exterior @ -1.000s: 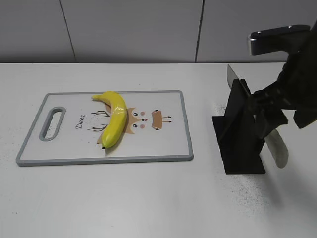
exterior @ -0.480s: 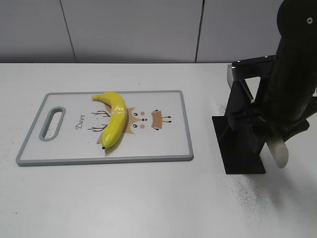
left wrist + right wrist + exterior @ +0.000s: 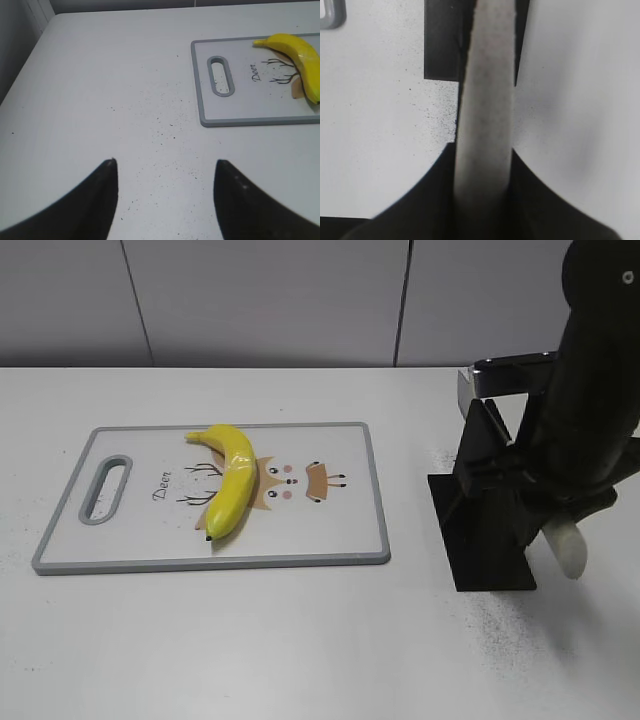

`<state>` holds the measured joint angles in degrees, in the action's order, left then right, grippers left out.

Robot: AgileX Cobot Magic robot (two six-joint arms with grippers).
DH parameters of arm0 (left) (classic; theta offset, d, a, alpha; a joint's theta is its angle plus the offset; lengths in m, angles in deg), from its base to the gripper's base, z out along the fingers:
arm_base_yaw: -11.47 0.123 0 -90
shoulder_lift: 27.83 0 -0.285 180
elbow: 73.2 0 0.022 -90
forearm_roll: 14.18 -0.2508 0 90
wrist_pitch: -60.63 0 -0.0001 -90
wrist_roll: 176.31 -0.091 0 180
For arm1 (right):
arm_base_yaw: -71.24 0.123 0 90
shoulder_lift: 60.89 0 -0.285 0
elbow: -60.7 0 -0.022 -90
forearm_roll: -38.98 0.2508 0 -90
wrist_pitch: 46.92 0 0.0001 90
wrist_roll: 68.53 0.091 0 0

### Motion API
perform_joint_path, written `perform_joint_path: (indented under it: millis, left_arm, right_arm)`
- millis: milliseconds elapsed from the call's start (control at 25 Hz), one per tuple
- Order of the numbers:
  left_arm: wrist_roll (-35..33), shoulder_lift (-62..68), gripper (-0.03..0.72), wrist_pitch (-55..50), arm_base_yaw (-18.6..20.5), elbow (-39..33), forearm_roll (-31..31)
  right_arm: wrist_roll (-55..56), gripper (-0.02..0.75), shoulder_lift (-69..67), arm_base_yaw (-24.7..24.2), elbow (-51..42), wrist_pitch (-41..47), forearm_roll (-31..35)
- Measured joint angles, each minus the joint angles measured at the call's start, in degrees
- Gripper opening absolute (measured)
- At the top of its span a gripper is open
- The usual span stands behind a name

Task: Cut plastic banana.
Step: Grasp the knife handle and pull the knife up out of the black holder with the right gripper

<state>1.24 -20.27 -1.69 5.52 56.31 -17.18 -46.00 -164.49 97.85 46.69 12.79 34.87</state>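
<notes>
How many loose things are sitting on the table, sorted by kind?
Banana: 1
Cutting board: 1
Black knife stand: 1
Knife: 1, its pale handle between the right tool's fingers
Total: 4

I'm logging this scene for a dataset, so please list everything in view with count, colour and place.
plastic banana: one, yellow with dark tips, lying on the cutting board over its printed drawing.
cutting board: one, white with grey rim and a handle slot at its left end, left-centre of the table.
knife stand: one, black, on the table right of the board.
knife: one, pale handle and a metal blade showing at the stand's top, resting in the stand.
table: one, white, with dark specks.
left gripper: one, black, open over bare table left of the board.
right gripper: one, black, fingers on either side of the knife handle at the stand.
</notes>
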Motion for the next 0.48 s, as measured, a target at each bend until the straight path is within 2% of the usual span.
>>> perform_joint_path:
  millis: [480]
  left_arm:
    - [0.0, 0.0, 0.553, 0.0, 0.0, 0.0, 0.0]
  right_arm:
    - [1.7, 0.161, 9.8, -0.1, 4.0, 3.6, 0.1]
